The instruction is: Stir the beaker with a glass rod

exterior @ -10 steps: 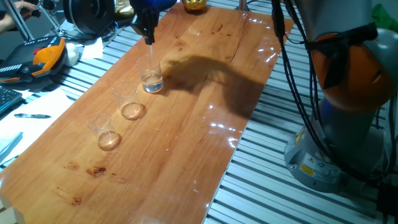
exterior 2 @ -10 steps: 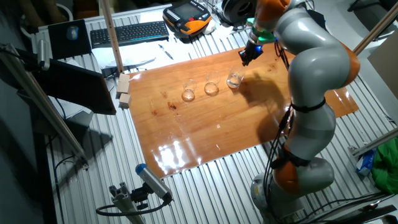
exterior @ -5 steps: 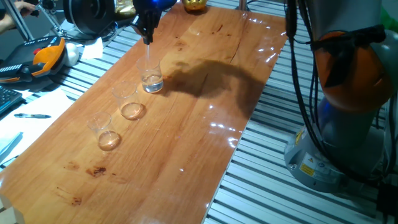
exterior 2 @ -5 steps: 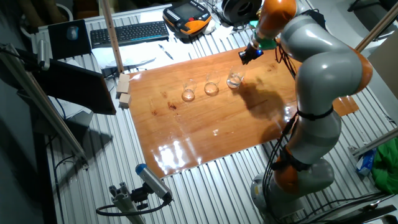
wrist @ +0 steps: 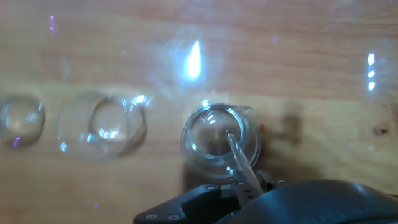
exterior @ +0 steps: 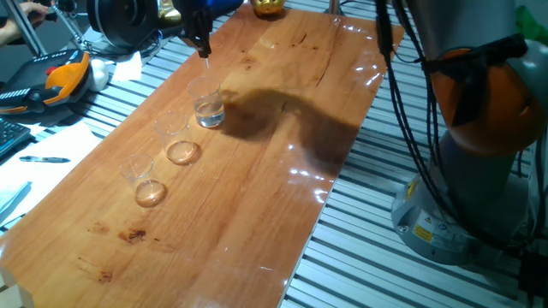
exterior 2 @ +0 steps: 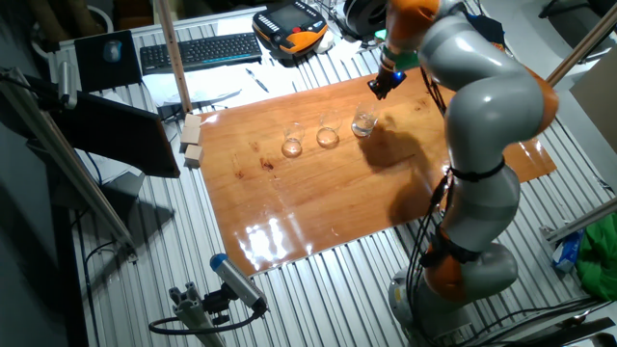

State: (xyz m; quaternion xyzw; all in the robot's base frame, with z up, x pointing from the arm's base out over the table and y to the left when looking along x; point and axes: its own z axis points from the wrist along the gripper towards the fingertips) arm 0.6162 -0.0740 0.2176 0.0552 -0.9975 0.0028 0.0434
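Note:
The beaker (exterior: 208, 108) is the clear glass one with a colourless bottom, at the far end of a row of three on the wooden table (exterior: 257, 197). My gripper (exterior: 202, 41) hangs right above it, shut on the glass rod (wrist: 235, 149). The rod points down into the beaker (wrist: 217, 142), its tip near the middle of the bottom. The other fixed view shows the gripper (exterior 2: 379, 87) just above and behind the beaker (exterior 2: 363, 122). In the hand view the gripper (wrist: 244, 185) is at the bottom edge.
Two similar beakers with amber-looking bottoms (exterior: 179, 142) (exterior: 145, 185) stand in line beside the stirred one, seen also as beakers (wrist: 102, 127) (wrist: 22, 118). Two wooden blocks (exterior 2: 192, 138) sit at the table's edge. A keyboard (exterior 2: 198, 50) and a pendant (exterior 2: 292, 27) lie beyond.
The gripper has shifted slightly back and left above the beaker, moving the rod inside it. The arm's elbow has moved only a little, and so has its shadow. The beakers stay put.

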